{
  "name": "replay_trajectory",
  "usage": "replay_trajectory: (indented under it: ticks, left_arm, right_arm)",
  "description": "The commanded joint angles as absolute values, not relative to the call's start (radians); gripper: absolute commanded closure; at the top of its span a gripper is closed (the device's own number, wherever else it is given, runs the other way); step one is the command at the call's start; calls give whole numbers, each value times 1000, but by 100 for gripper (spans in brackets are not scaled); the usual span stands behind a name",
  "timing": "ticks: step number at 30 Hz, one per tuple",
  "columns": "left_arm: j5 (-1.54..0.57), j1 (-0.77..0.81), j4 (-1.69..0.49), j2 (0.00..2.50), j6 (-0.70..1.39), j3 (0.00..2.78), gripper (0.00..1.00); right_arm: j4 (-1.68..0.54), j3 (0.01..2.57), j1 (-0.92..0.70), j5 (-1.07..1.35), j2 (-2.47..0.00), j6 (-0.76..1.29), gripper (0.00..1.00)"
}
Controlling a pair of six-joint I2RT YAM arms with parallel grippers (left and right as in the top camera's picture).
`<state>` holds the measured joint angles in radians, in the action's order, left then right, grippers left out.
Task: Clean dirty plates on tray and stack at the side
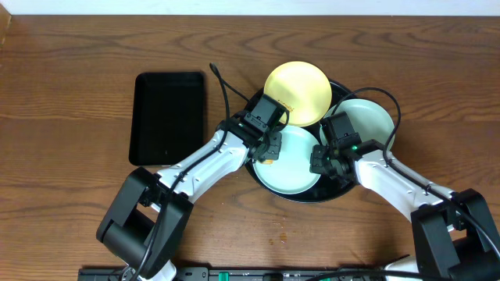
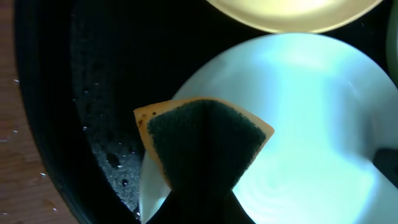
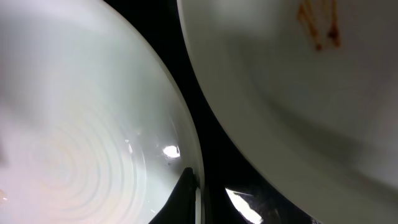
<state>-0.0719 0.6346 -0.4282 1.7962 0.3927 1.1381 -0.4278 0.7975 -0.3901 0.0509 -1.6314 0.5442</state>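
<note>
The round black tray [image 1: 337, 190] holds three plates: a pale yellow plate [image 1: 297, 92] at the back, a mint-green plate [image 1: 371, 121] on the right and a mint-green plate [image 1: 289, 168] at the front. My left gripper [image 1: 266, 148] is shut on a yellow-and-green sponge [image 2: 202, 140], which is pressed on the left part of the front mint plate [image 2: 311, 124]. My right gripper [image 1: 323, 161] is shut on that plate's right rim [image 3: 186, 155]. The right mint plate [image 3: 298, 93] shows brown smudges [image 3: 320, 28]. The yellow plate's edge [image 2: 292, 15] shows at the top of the left wrist view.
A smaller rectangular black tray [image 1: 168, 117] lies on the wooden table [image 1: 70, 94] to the left of the round tray. Water droplets lie on the round tray's floor [image 2: 106, 155]. A black cable [image 1: 223, 90] runs by the left arm.
</note>
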Motion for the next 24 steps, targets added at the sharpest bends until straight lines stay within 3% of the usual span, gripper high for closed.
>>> replay_trajectory:
  ticks: [1,17,24]
  left_arm:
    - [-36,645,-412,1814,406,1113,93]
    - [-40,656,-378,1953,431,1109,92]
    - [-247,672,-359,2049,439,1109,92]
  right_arm:
    - [-437,777,-394,61,-1661,538,99]
    - [-437,776,-394,61,-1661,538,99]
    - [-435,776,-394,61,-1661,538,99]
